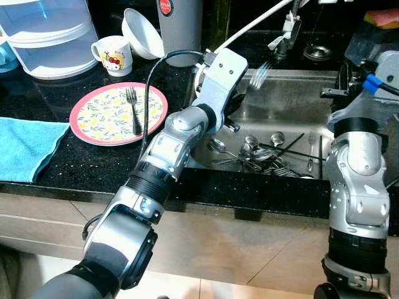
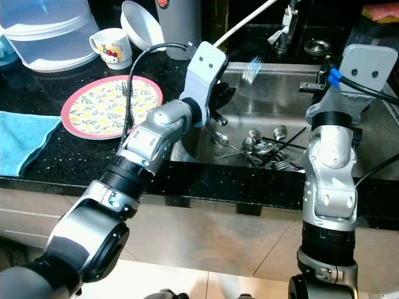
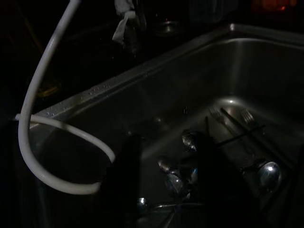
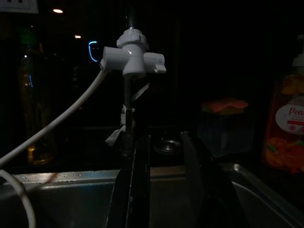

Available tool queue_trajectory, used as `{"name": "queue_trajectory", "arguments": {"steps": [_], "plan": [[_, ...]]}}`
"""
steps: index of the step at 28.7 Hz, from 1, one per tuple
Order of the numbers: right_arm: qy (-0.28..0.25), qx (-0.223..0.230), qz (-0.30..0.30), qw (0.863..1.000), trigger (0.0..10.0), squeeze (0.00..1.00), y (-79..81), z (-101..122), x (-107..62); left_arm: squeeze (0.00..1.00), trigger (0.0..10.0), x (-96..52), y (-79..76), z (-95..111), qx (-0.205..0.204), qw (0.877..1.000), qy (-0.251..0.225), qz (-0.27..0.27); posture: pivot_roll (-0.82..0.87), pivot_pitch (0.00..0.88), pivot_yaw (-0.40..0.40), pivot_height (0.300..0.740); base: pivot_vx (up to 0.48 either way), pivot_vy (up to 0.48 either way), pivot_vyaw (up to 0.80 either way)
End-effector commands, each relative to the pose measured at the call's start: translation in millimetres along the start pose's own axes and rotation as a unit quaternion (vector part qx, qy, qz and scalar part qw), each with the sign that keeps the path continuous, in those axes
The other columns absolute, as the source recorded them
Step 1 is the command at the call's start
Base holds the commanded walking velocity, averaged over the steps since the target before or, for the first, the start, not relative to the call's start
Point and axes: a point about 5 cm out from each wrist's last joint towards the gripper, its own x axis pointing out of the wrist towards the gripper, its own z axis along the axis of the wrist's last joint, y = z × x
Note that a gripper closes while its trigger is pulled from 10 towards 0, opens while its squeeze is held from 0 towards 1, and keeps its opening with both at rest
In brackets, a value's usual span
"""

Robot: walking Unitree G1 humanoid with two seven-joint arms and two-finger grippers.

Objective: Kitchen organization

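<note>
Cutlery [image 1: 265, 156] lies heaped in the near part of the steel sink [image 1: 293, 106]: spoons, forks and dark chopsticks tangled together on the basin floor. The left wrist view shows the same heap from above, dim, with the left gripper [image 3: 164, 185] hanging over it, its two black fingers spread apart and nothing between them. The head views show what the wrist view cannot: the left arm reaches from the counter edge across the sink's left rim, and a blurred fork [image 1: 259, 76] shows beyond the wrist housing, over the sink; whether anything holds it cannot be told. On the black counter left of the sink sits a flowered plate [image 1: 103, 115] with one fork [image 1: 133, 107] lying on it, a blue cloth [image 1: 25, 146] beside it, and behind them a mug [image 1: 113, 55] and a tilted white bowl [image 1: 142, 34]. The right gripper [image 4: 164, 180] is raised at the sink's right side, fingers parted and empty, pointing at the back rim. Its wrist view alone shows the tap fitting [image 4: 133, 57] with a white hose [image 4: 57, 121], and a soap bottle [image 4: 287, 128].
</note>
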Motion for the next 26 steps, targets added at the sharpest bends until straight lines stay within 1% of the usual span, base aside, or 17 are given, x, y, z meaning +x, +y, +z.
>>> {"name": "queue_trajectory", "arguments": {"steps": [1, 3, 6, 7, 11, 14, 15, 18, 20, 22, 23, 24, 26], "plan": [[-0.007, 0.008, 0.006, 1.000, 10.0, 0.00, 3.9, 2, 0.9, 1.00, 10.0, -0.9, -2.6, 4, -0.006, 1.000, -0.017, -0.004, 0.00, 0.124, 0.073, 0.740, 0.000, 0.000, 0.00], [-0.009, 0.011, 0.009, 1.000, 10.0, 0.00, 5.8, 2, 1.2, 1.00, 10.0, -1.6, -0.8, 7, -0.003, 1.000, -0.031, 0.001, 0.00, 0.124, 0.073, 0.740, 0.000, 0.000, 0.00], [-0.009, 0.011, 0.010, 1.000, 10.0, 0.00, 6.2, 2, 1.1, 1.00, 10.0, -2.0, -0.2, 9, -0.004, 0.999, -0.038, 0.002, 0.00, 0.124, 0.071, 0.740, 0.000, 0.000, 0.00], [-0.009, 0.013, 0.011, 1.000, 10.0, 0.00, 6.7, 2, 0.9, 0.00, 10.0, -2.6, 0.9, 11, -0.001, 0.999, -0.043, 0.006, 0.00, 0.124, 0.071, 0.740, 0.000, 0.000, 0.00], [-0.008, 0.019, 0.018, 1.000, 10.0, 0.00, 9.2, 3, 0.0, 0.00, 10.0, -4.8, 4.7, 15, 0.004, 0.998, -0.053, 0.019, 0.00, 0.122, 0.073, 0.740, 0.000, 0.000, 0.00], [-0.005, 0.034, 0.045, 0.998, 10.0, 0.00, 17.2, 3, -2.3, 0.00, 10.0, -9.5, 12.1, 22, 0.026, 0.996, -0.064, 0.059, 0.01, 0.119, 0.077, 0.740, 0.000, 0.000, 0.00], [-0.005, 0.034, 0.045, 0.998, 10.0, 0.00, 17.2, 3, -2.3, 0.00, 10.0, -9.5, 12.1, 22, 0.026, 0.996, -0.064, 0.059, 0.01, 0.119, 0.077, 0.740, 0.000, 0.000, 0.00], [-0.002, 0.041, 0.066, 0.997, 10.0, 0.00, 25.3, 3, -5.6, 0.00, 10.0, -15.7, 12.6, 20, 0.039, 0.995, -0.041, 0.078, 0.01, 0.112, 0.082, 0.740, 0.000, 0.000, 0.00], [-0.001, 0.043, 0.070, 0.997, 10.0, 0.00, 26.5, 2, -6.2, 0.00, 10.0, -20.0, 14.3, 17, 0.030, 0.994, -0.019, 0.101, 0.01, 0.112, 0.082, 0.740, 0.000, 0.000, 0.00], [0.000, 0.046, 0.078, 0.996, 10.0, 0.00, 27.9, 3, -6.6, 0.00, 10.0, -24.2, 20.3, 12, 0.017, 0.992, 0.005, 0.128, 0.01, 0.106, 0.086, 0.740, 0.000, 0.000, 0.00], [0.000, 0.046, 0.078, 0.996, 10.0, 0.00, 27.9, 3, -6.6, 0.00, 10.0, -24.2, 20.3, 12, 0.017, 0.992, 0.005, 0.128, 0.01, 0.106, 0.086, 0.740, 0.000, 0.000, 0.00], [0.000, 0.047, 0.082, 0.995, 10.0, 0.00, 28.8, 3, -6.8, 0.00, 10.0, -26.7, 25.4, 9, 0.015, 0.990, 0.016, 0.142, 0.02, 0.103, 0.084, 0.740, 0.000, 0.000, 0.00], [-0.001, 0.050, 0.089, 0.995, 10.0, 0.00, 30.2, 3, -6.6, 0.00, 10.0, -31.9, 47.0, 0, 0.009, 0.978, 0.051, 0.203, 0.02, 0.098, 0.083, 0.740, 0.000, 0.000, 0.00]]}}
